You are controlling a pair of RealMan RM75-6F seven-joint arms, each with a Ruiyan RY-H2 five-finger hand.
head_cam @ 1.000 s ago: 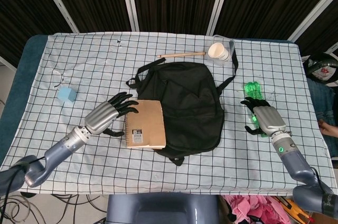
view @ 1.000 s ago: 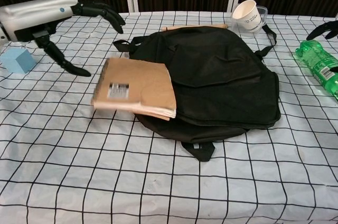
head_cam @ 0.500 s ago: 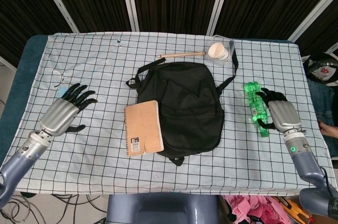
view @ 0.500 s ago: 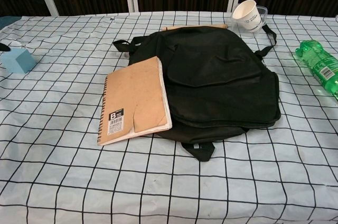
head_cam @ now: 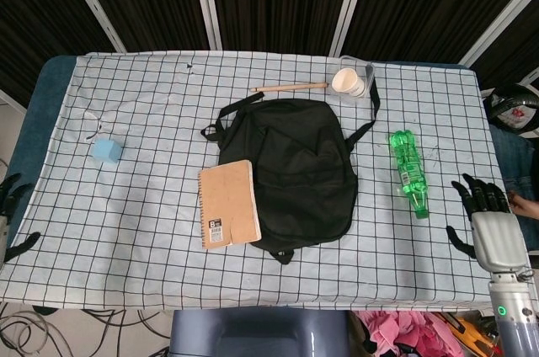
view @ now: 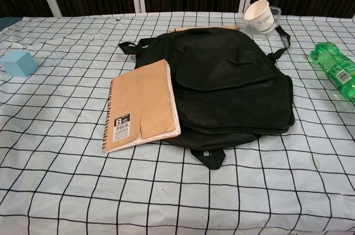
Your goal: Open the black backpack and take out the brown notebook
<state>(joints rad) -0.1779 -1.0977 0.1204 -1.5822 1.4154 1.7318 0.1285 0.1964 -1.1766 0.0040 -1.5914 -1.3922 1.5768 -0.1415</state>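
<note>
The black backpack lies flat in the middle of the checked cloth. The brown spiral notebook lies outside the bag, partly on top of its left side, with no hand touching it. My right hand hovers off the table's right edge, fingers spread and empty, far from the bag. Only the dark fingertips of my left hand show at the far left edge of the head view, apart and holding nothing. Neither hand appears in the chest view.
A green plastic bottle lies right of the backpack. A paper cup and a wooden stick sit behind the bag. A light blue cube rests at the left.
Both hands have pulled back outward and off the table, the left from beside the notebook, the right from the bottle. The notebook stays where it was let go.
</note>
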